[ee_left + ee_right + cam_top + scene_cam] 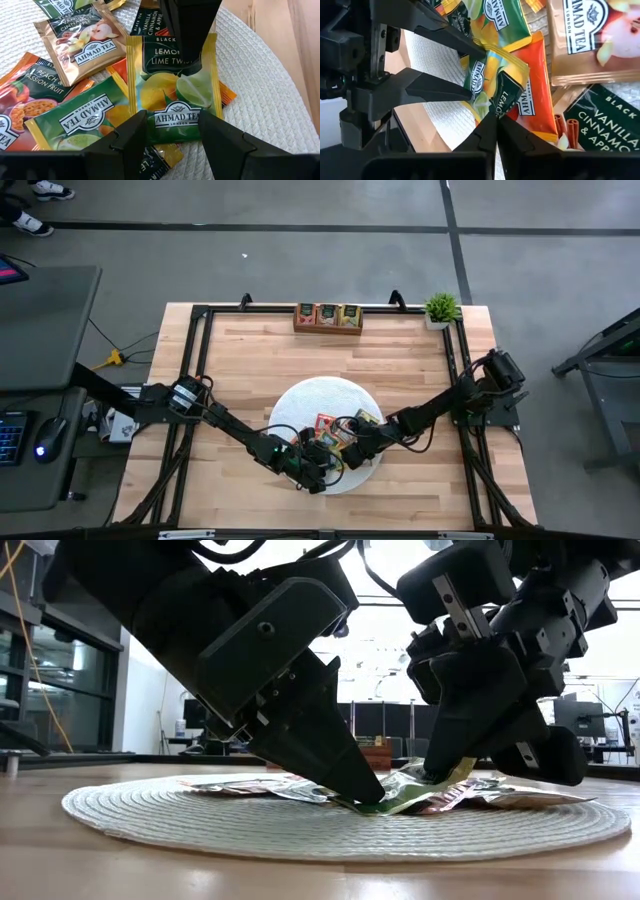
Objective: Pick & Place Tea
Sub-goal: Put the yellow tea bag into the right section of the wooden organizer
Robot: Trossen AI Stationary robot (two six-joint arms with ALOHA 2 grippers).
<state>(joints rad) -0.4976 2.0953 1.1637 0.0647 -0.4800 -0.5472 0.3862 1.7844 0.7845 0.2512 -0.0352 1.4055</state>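
A: What held what on the table?

B: The wooden tray (328, 317) stood at the far edge with a packet showing in each of its 3 compartments. The tea packets (338, 430) lay in a loose heap on the white woven mat (300, 402), toward its near side.

A: And the grippers?

B: Both were down in that heap. The right gripper (496, 120) had its fingers pinched together on one edge of the yellow lemon-lime packet (172, 95), lifting that edge so the packet sat tilted. The left gripper (172, 131) had its fingers spread apart on either side of the same packet's opposite edge, not closed on it.

A: How much room was there?

B: Little at the heap: the 2 grippers nearly met over it, close to the mat's near rim. The rest of the mat and the bare table (400, 365) between mat and tray lay open.

A: Anything crowding the packet?

B: It overlapped a green packet (82, 122) and an orange one (537, 92), with a brown apple-cinnamon packet (82, 42) just beyond. A small potted plant (440, 308) stood at the far right corner, well apart.
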